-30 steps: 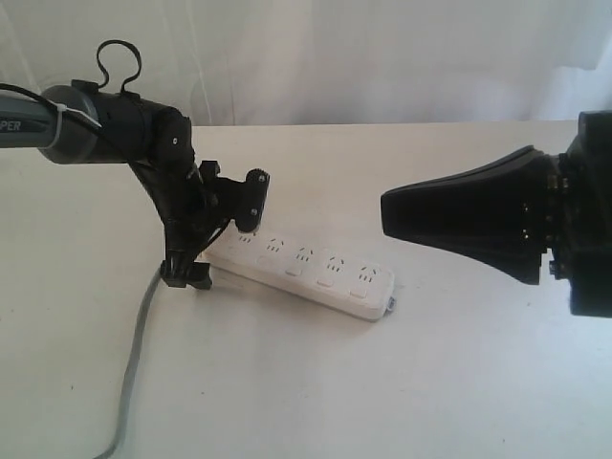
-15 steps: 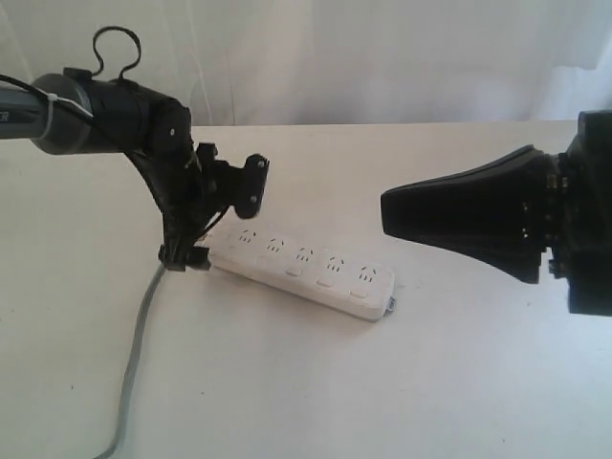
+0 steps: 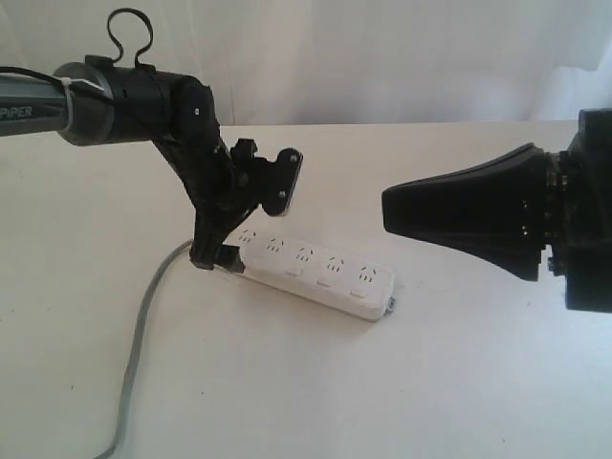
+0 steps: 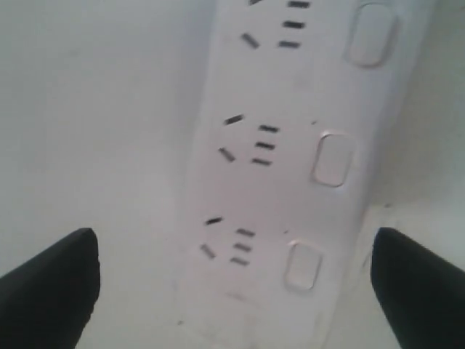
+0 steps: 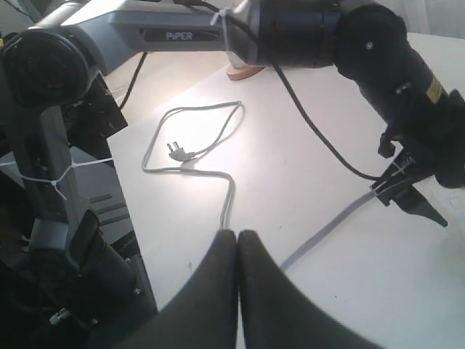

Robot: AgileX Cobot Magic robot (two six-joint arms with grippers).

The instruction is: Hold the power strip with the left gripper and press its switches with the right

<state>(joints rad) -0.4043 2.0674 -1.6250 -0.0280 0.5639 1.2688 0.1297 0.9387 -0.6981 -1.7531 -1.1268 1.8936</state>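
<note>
The white power strip (image 3: 320,273) lies flat on the table, slanting from the left toward the near right. Its switches (image 3: 324,282) run in a row along the near side. My left gripper (image 3: 251,218) hangs open over the strip's cord end. In the left wrist view the left gripper (image 4: 236,291) has one black finger on each side of the power strip (image 4: 276,182), with three switches (image 4: 333,158) in sight. My right gripper (image 3: 394,210) hovers to the right of the strip, above the table, shut on nothing. Its fingertips (image 5: 237,236) are pressed together.
The grey cord (image 3: 134,354) trails from the strip's left end toward the front left. In the right wrist view the cord (image 5: 225,196) loops to a plug (image 5: 176,151) near the table's edge (image 5: 131,218). Dark equipment stands beyond that edge.
My left gripper has swung right, from beside the strip's cord end to over it. The right gripper has not moved.
</note>
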